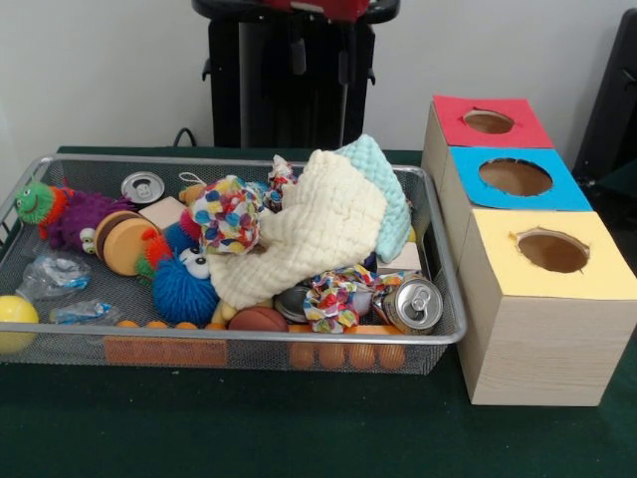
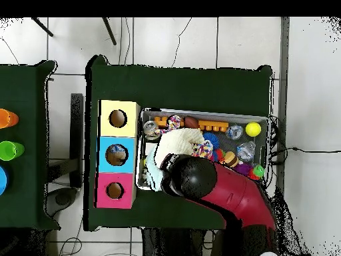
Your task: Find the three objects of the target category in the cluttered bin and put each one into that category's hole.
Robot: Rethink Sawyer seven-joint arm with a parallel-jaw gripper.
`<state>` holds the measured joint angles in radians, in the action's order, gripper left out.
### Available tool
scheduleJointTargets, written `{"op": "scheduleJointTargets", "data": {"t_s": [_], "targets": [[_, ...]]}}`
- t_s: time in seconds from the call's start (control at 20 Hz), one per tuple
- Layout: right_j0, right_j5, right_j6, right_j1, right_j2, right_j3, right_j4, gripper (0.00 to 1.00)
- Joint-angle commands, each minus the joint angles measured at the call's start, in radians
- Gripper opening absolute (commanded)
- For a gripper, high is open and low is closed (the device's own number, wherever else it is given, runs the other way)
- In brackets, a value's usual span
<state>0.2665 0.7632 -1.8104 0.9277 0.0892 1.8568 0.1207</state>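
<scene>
A wire mesh bin (image 1: pixel 453 329) (image 2: pixel 200 113) holds a heap of mixed things. A cream cloth (image 1: pixel 304 234) and a light blue cloth (image 1: pixel 383 184) lie on top in the middle. One drink can (image 1: pixel 411 304) lies at the front right, another (image 1: pixel 142 186) at the back left. Right of the bin stand three boxes with round holes: red (image 1: pixel 488 121), blue (image 1: pixel 515 177) and yellow (image 1: pixel 552 252). In the overhead view the red and black arm (image 2: pixel 230 190) reaches over the bin's robot-side edge, and its black end (image 2: pixel 186 175) hides the gripper.
The bin also holds a blue fuzzy toy (image 1: pixel 184 289), a purple caterpillar (image 1: pixel 62 214), a dotted cloth (image 1: pixel 227 211), a yellow ball (image 1: pixel 15 317), crumpled clear plastic (image 1: pixel 55 271) and a brown ball (image 1: pixel 257 319). Green tabletop (image 1: pixel 299 428) lies in front.
</scene>
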Motion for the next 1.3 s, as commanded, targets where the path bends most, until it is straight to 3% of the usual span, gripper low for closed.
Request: {"op": "scheduleJointTargets", "data": {"t_s": [0.05,0.55,0.75,0.9,1.3], "targets": [[0.038,0.184,-0.073,0.037,-0.012,-0.137,-0.033,1.0],[0.095,0.206,0.004,0.002,-0.028,-0.196,-0.082,1.0],[0.128,0.221,0.029,-0.1,-0.036,-0.284,-0.14,1.0],[0.168,0.177,0.072,-0.183,-0.064,-0.335,-0.172,1.0],[0.211,0.158,0.106,-0.304,-0.095,-0.458,-0.249,1.0]]}}
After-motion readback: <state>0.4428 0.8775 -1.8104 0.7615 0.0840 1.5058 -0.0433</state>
